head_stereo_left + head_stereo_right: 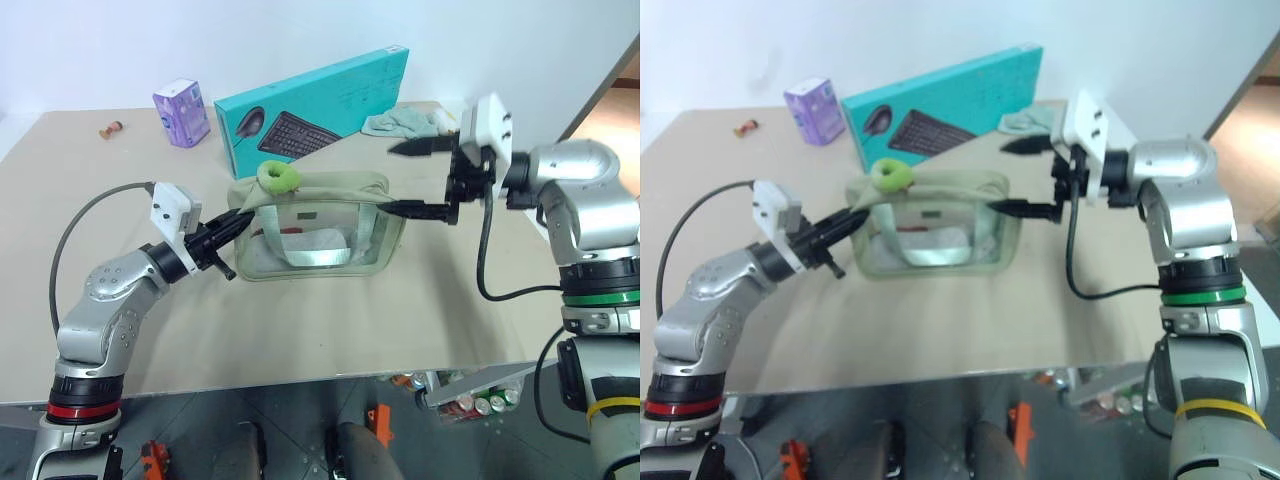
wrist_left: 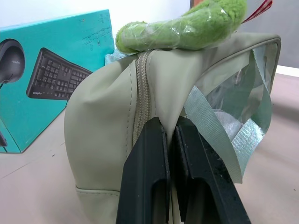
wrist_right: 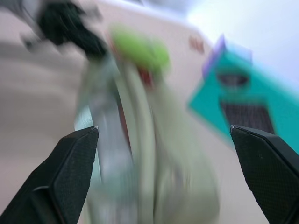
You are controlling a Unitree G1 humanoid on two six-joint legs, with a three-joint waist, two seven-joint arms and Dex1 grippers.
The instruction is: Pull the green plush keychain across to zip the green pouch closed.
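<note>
The green pouch (image 1: 335, 188) stands on the tan table (image 1: 300, 320), its clear window facing me. The green plush keychain (image 1: 278, 176) rests on top at the pouch's left end, lying over the zipper in the left wrist view (image 2: 187, 28). My left gripper (image 1: 238, 218) is shut on the fabric of the pouch's left end, pinching it beside the zipper seam (image 2: 142, 93). My right gripper (image 1: 412, 180) hangs open just off the pouch's right end, its fingers spread wide and holding nothing. In its own blurred view, the pouch (image 3: 154, 154) and keychain (image 3: 140, 49) lie ahead of those fingers.
A teal keyboard box (image 1: 320, 100) leans behind the pouch. A purple carton (image 1: 181, 112) and a small brown item (image 1: 110, 129) sit at the back left, a pale mint cloth (image 1: 400, 122) at the back right. Cans (image 1: 480, 402) lie below the table's front edge.
</note>
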